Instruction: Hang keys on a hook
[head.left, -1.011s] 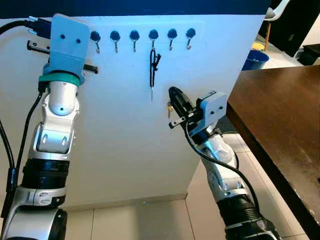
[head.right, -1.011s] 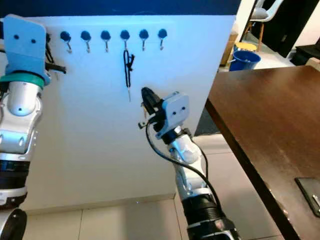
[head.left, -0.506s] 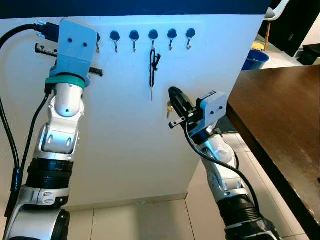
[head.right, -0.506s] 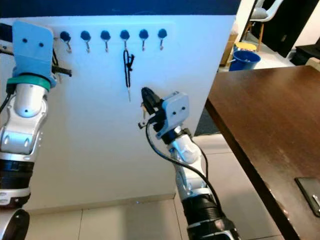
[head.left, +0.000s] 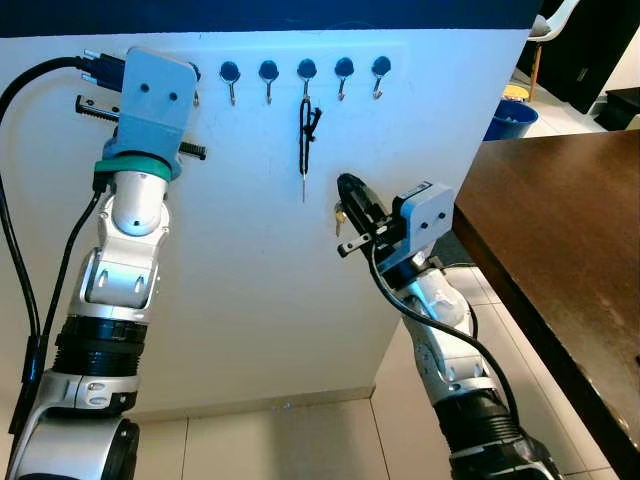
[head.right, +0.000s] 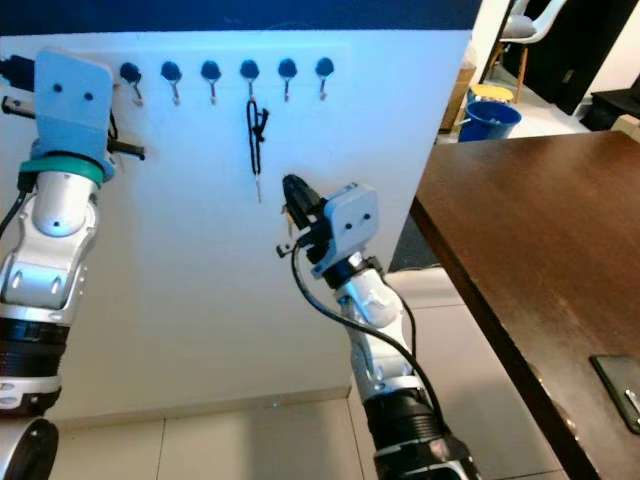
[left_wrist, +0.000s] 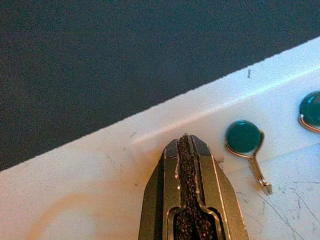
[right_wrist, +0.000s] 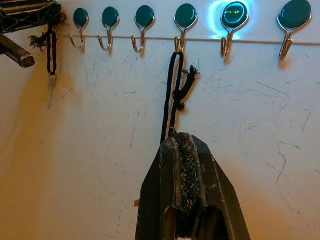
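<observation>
So there's a white board with a row of round-headed hooks along the top. One black cord with a key on it already hangs from a middle hook, dangling straight down against the board.

The left gripper is up high at the left end of the row, fingers pressed together, tip right against the board just beside a teal hook. In the right wrist view you can see another black cord with a small key hanging near the leftmost hook, right by that left gripper; can't tell if it's on the hook or pinched in the fingers.

The right gripper sits lower, below and a bit right of the hanging cord, fingers closed, with a small brass key dangling from it near the board.

A dark wooden table is off to the right.
</observation>
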